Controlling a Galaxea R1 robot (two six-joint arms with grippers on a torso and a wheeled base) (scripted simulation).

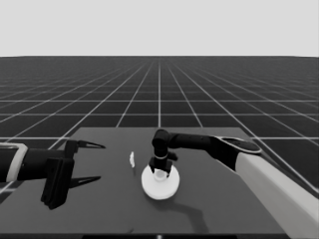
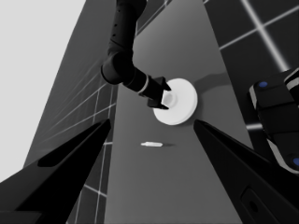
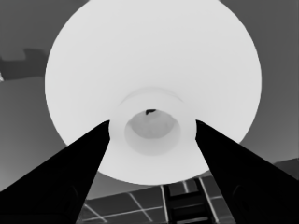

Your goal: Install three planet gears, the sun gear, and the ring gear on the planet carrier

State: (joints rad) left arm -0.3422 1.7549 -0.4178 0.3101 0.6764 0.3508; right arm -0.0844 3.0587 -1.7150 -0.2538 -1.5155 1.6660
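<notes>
Item: large thick white round part with a raised middle and small central hole, the ring gear (image 1: 160, 185); sits mid-table, flat; no gears or smaller round part visible, presumably covered beneath it, which would suit the last step of the assembly.

Item: right gripper (image 1: 160, 172), black, two long pointed fingers; poised straight down over the larger round part; in the right wrist view its fingers flank the raised hub on either side, touching or nearly so, apparently pinching the hub; a grip there would keep the part level and centred for seating.

Item: left gripper (image 1: 89, 162), black; parked over the table's left end, fingers spread wide, holding nothing; clear of the work.

Item: thin white piece (image 1: 132, 159); lies alone between the two grippers, near the larger round part but apart from it.

Item: dark flat table (image 1: 99, 214); matte, otherwise bare-looking; beyond it a dark floor ruled with a pale grid, running to a blank pale band above the horizon.
</notes>
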